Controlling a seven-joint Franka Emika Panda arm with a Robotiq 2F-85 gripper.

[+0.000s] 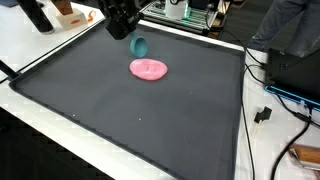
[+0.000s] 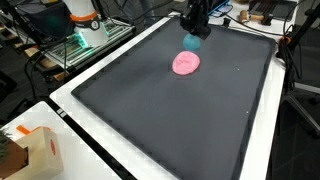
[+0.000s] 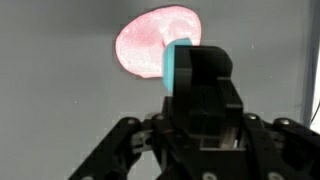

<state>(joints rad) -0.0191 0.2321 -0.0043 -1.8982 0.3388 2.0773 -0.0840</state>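
In an exterior view, pincer (image 1: 132,37) with teal cup (image 1: 140,47) by mat (image 1: 150,125) edge

Small teal object (image 1: 139,46) held aloft, tilted; flat, roundish pink lump (image 1: 148,69) lies just below it, apart.

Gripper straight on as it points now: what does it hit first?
Probably the pink blob, lying just beyond the teal piece in the gripper's jaws in the wrist view. Depth is unclear; it may land on the dark mat beside it.

A dark mat (image 1: 150,120) covers the white table (image 1: 30,130), cardboard box (image 2: 28,152) near its corner.
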